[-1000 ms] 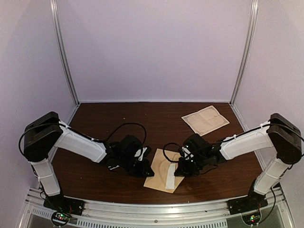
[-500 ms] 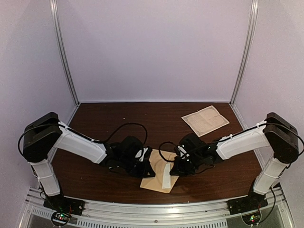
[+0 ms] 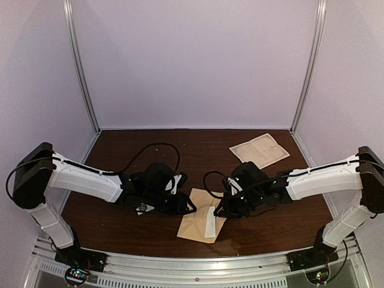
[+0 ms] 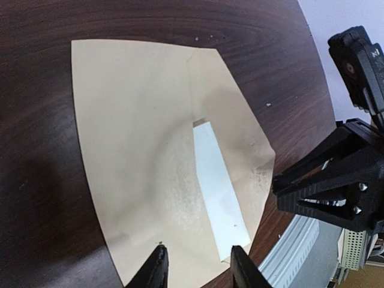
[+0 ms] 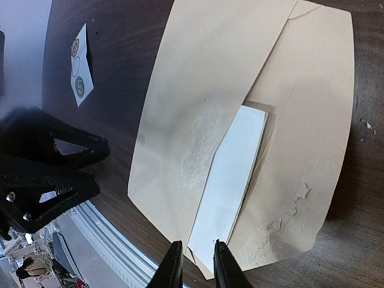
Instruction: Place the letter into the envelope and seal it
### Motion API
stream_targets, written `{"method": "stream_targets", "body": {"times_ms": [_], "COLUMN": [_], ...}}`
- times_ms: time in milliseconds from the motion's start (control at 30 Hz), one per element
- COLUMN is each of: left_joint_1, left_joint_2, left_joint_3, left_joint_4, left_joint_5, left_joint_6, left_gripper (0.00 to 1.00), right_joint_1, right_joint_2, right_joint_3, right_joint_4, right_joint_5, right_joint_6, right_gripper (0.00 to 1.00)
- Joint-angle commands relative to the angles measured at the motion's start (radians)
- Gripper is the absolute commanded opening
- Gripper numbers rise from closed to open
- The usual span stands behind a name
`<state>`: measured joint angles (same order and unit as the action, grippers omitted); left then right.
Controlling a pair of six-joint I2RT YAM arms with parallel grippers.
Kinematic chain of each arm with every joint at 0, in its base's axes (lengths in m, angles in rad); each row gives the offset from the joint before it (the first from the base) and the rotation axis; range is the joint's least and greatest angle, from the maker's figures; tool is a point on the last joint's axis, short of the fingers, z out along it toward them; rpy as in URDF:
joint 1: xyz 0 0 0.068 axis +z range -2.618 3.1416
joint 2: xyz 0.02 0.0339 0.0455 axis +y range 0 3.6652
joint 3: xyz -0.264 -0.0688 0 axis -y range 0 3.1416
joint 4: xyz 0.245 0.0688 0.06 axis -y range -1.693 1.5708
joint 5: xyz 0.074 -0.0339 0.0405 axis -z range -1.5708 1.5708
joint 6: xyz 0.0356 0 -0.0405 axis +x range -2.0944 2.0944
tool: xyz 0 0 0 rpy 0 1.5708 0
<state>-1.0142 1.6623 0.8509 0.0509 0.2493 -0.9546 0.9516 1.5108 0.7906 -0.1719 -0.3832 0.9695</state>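
The tan envelope (image 3: 195,225) lies flat near the table's front edge, flap open. It also shows in the left wrist view (image 4: 138,150) and the right wrist view (image 5: 198,90). The white folded letter (image 3: 210,221) sits partly in the envelope's mouth, and its end sticks out over the flap in both wrist views (image 4: 217,192) (image 5: 231,183). My left gripper (image 3: 187,207) is open and empty over the envelope's left edge (image 4: 198,270). My right gripper (image 3: 220,210) hovers over the letter's outer end (image 5: 196,267), jaws a narrow gap apart.
A creased cream paper sheet (image 3: 259,150) lies at the back right. A small white sticker card with round dots (image 5: 81,75) lies beyond the left gripper. The metal rail (image 3: 198,270) runs along the front edge just below the envelope.
Both arms have risen from the envelope. The envelope with the letter has slid a little to the left.
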Motion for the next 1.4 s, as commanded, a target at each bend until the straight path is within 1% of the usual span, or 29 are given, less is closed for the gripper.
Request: {"method": "stream_targets", "body": {"times_ms": [0,100,433,533,733,867,1100,1233,1367], "left_joint_1": [0.008,0.008,0.008,0.009,0.008,0.008,0.008,0.008,0.007], "left_joint_2": [0.001,0.004,0.007,0.017,0.049,0.065,0.085,0.097,0.1], "left_joint_3": [-0.033,-0.049,-0.056,-0.051,-0.059,-0.056,-0.063,-0.067,-0.07], "left_joint_4": [0.014,0.011,-0.046,-0.092,-0.079,-0.062,0.004,0.027,0.033], "left_joint_5": [-0.012,-0.018,-0.068,-0.093,-0.069,-0.053,-0.004,0.018,0.026], "left_joint_6": [-0.002,-0.009,0.01,0.025,0.025,0.022,0.005,-0.003,-0.007], "left_gripper": [0.38,0.38,0.38,0.38,0.39,0.38,0.31,0.24,0.21], "right_joint_1": [0.033,0.044,0.065,0.065,0.065,0.065,0.065,0.065,0.065], "right_joint_2": [-0.004,0.006,0.095,0.1,0.103,0.111,0.135,0.151,0.174], "right_joint_3": [-0.051,-0.065,-0.073,-0.082,-0.104,-0.121,-0.12,-0.115,-0.104], "right_joint_4": [0.026,0.058,0.142,0.151,0.161,0.17,0.215,0.238,0.252], "right_joint_5": [0.03,0.023,-0.022,-0.016,-0.004,-0.004,-0.011,-0.015,-0.021], "right_joint_6": [0.059,0.076,0.092,0.103,0.114,0.128,0.132,0.137,0.137], "right_gripper": [0.2,0.23,0.24,0.24,0.25,0.24,0.18,0.14,0.12]}}
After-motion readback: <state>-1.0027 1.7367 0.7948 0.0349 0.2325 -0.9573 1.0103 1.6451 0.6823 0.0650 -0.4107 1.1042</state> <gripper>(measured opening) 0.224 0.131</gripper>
